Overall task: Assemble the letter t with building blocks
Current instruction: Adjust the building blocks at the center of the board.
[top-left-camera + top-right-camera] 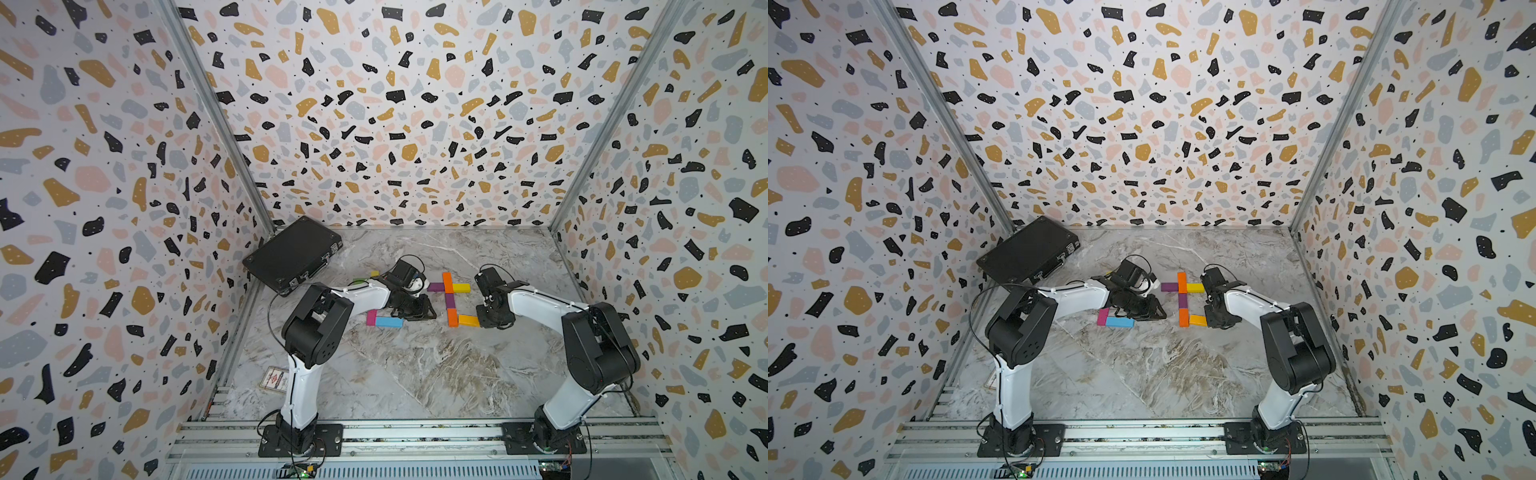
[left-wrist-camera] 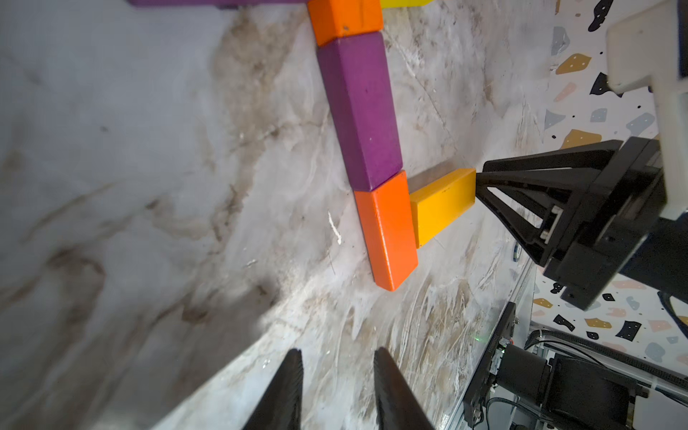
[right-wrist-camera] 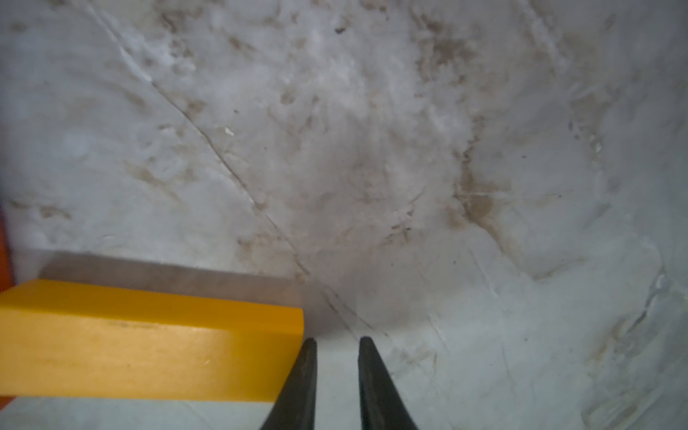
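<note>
Blocks [image 1: 449,300]: formed a cross at table [image 1: 415,374] centre; pink block [image 1: 371,317] and blue block [image 1: 389,322] lay together, apart from it.
Left gripper [image 2: 337,352]: stood partly open, empty.
Right gripper [image 3: 338,340]: barely parted, empty; a fingertip touched amber block [image 3: 149,350].

Location type: robotics laboratory test cell, enclosed on three sides.

Identifying features:
- A left arm [image 1: 307,332] and a right arm [image 1: 598,353], both white-and-black robot arms. Each is bolted through a black base plate [image 1: 328,440] to aluminium rails [image 1: 415,434] along the front edge.
- Aluminium corner posts [image 1: 221,124] frame wall panels [image 1: 395,104] covered in a printed terrazzo pattern.
- The work surface is a tabletop [image 1: 415,374] with a marble-pattern finish.
- An exposed circuit board [image 1: 300,471] with a lit green LED sits below the rails.
- Small coloured building blocks [image 1: 447,282] and a closed black case [image 1: 293,253] lie on the tabletop.
</note>
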Available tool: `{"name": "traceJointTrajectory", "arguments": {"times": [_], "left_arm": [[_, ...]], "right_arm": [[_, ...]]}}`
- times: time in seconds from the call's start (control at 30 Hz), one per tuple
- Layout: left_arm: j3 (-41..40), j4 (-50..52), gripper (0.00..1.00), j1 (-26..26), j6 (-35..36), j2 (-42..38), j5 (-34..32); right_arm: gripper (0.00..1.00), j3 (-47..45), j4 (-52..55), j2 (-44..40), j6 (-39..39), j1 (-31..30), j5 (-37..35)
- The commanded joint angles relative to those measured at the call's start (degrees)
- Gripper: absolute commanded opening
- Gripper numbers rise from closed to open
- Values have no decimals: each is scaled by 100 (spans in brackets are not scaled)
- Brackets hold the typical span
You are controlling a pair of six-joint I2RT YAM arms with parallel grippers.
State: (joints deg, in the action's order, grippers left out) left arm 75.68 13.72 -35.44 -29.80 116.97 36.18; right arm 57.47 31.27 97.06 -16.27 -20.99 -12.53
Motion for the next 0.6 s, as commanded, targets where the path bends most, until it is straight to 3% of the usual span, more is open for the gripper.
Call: {"name": "traceJointTrajectory", "arguments": {"times": [0.0, 0.57], "left_arm": [[149, -113, 33, -63, -99, 128, 134], [285, -578, 32, -165, -456, 436, 402]], "right_arm": [[24, 159, -32, -20, 82, 16, -98], [24, 304, -144, 46, 199, 26, 1]]}}
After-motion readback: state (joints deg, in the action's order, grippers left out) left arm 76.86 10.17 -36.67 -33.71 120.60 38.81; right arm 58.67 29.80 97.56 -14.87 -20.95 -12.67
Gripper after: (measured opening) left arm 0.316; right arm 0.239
